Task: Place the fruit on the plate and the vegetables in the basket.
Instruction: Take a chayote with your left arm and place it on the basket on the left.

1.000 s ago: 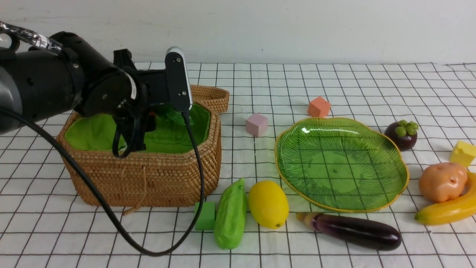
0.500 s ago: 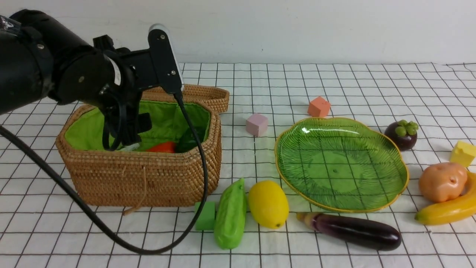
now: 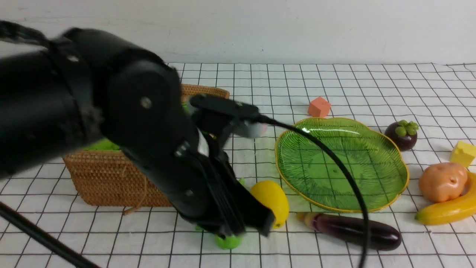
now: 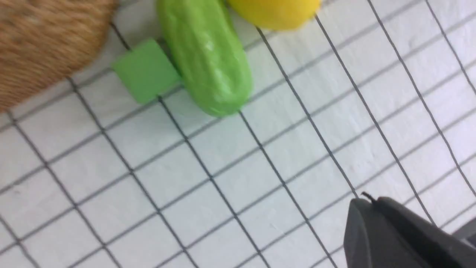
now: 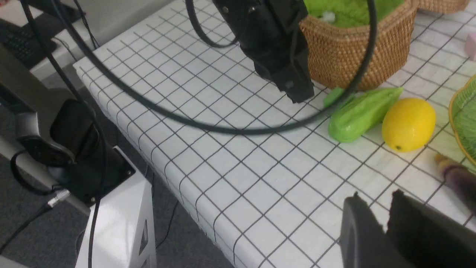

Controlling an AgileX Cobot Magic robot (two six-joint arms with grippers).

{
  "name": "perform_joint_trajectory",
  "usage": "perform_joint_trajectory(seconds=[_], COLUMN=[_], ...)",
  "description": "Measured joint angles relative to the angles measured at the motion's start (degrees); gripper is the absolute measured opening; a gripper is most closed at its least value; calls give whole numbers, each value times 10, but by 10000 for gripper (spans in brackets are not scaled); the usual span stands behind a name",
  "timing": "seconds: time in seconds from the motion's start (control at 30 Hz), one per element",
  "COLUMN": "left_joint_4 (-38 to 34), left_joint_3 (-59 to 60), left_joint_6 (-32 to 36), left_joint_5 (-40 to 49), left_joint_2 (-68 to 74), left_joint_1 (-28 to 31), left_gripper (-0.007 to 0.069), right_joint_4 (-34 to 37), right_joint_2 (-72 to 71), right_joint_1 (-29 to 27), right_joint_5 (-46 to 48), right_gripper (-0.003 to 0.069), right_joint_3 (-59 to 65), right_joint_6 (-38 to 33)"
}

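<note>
Blocking cucumber (image 3: 227, 242) and basket (image 3: 108, 178): blurred left arm (image 3: 111, 123).

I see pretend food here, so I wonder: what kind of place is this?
Most likely a robot test lab, not a kitchen: toy food like the lemon and cucumber lies on a grid-printed tablecloth, a black robot arm reaches over it, and a bare white wall stands behind.

The left arm (image 3: 111, 123) is blurred and stands before the basket (image 3: 108, 178), so I cannot see inside it. Only the near tip of the cucumber (image 3: 227, 242) shows, and the lemon (image 3: 275, 197) is half covered. The banana (image 3: 450, 210) runs off the right edge.
</note>
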Motion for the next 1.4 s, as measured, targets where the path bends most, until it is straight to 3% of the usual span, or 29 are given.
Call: perform_joint_trajectory(seconds=[0.1,0.27,0.3,0.33,0.4,0.6,1.0,1.4], left_joint_4=[26,71,93,96,140,217,279,280], left_joint_3=[-9,-51,-69,-71,-89,-96,-96,-102], left_joint_6=[-30,-58,-60,-61,-81,-145,-151,-156], left_joint_5=[-17,-28,-32,-32,-34,-33,-45,-45], left_joint_2=[45,116,142,145,174,215,267,285], left_joint_1=[-35,-30,-22,-21,-13,-11,-11,-10], left_gripper=[-6,110,186,196,330,479,494,498], right_joint_4=[-11,-30,-34,-34,-34,-38,-39,-41], right_joint_2=[0,0,0,0,0,-5,-17,-58], right_joint_1=[0,0,0,0,0,0,0,0], right_joint_5=[17,34,37,37,37,37,37,37], right_gripper=[146,150,151,151,151,156,162,162], right_joint_3=[0,0,0,0,0,0,0,0], right_joint_6=[8,18,21,21,24,25,25,25])
